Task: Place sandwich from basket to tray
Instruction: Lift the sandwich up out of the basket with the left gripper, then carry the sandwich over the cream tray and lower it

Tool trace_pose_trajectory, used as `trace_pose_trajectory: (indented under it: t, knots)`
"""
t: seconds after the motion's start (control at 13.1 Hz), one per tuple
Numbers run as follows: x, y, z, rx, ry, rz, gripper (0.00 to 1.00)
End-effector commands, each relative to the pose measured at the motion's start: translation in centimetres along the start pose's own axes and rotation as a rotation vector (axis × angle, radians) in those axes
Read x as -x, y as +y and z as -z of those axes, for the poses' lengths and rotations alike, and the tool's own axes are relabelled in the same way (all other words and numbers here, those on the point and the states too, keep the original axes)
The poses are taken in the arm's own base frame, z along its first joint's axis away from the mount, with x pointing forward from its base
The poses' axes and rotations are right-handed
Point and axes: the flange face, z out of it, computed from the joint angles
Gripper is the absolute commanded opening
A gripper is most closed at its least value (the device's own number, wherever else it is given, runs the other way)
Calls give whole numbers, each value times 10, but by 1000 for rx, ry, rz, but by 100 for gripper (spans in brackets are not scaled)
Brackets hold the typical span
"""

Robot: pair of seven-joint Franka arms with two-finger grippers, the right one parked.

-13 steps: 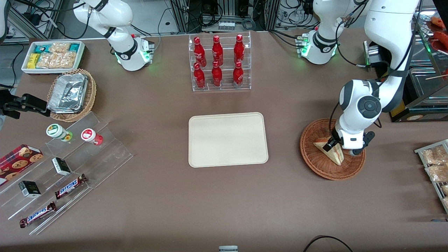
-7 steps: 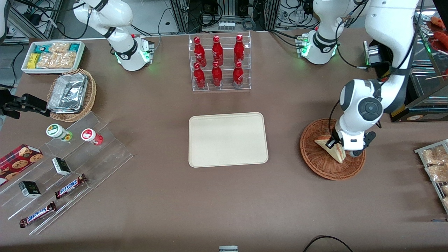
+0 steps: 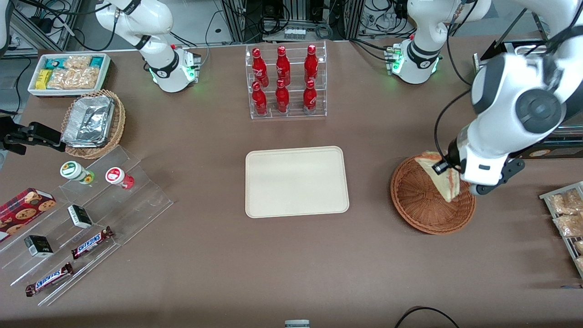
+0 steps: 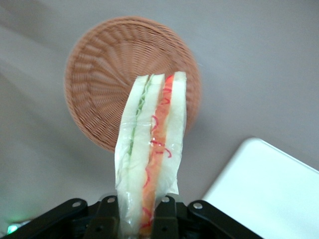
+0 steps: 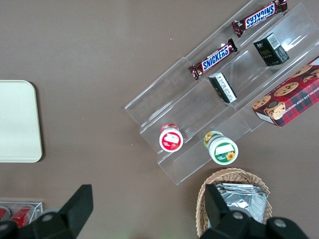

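My left gripper (image 3: 448,172) (image 4: 139,219) is shut on the sandwich (image 3: 438,175) (image 4: 152,149), a wrapped white wedge with green and red-orange filling. The sandwich hangs in the air, well above the round reddish-brown basket (image 3: 421,209) (image 4: 99,94), which holds nothing else. The flat cream tray (image 3: 296,181) (image 4: 269,189) lies on the table beside the basket, toward the parked arm's end, with nothing on it.
A clear rack of red bottles (image 3: 284,82) stands farther from the front camera than the tray. A wire rack of snack bags (image 3: 567,218) sits at the working arm's end. A foil-tray basket (image 3: 93,123), a snack bin (image 3: 68,73) and a clear stepped stand (image 3: 86,218) lie toward the parked arm's end.
The gripper has risen out of the basket with the sandwich held in it; the arm has lifted and looms larger in the front view. The basket stays where it was.
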Motion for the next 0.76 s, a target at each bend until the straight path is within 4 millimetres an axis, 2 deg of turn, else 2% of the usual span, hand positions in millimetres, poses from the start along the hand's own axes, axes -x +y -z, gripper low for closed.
trace_pose_trajectory:
  t: [0.0,0.15,0.3,0.53,0.69]
  knots:
    - [32,54,10,31,-27,-107,0]
    - [69,95,-8,16,-47,-201,0]
    - [102,141,-36,-3,-72,-279,0]
    - [137,198,-89,-29,-48,-303,0]
    - [159,230,-135,-13,-48,-350,0]
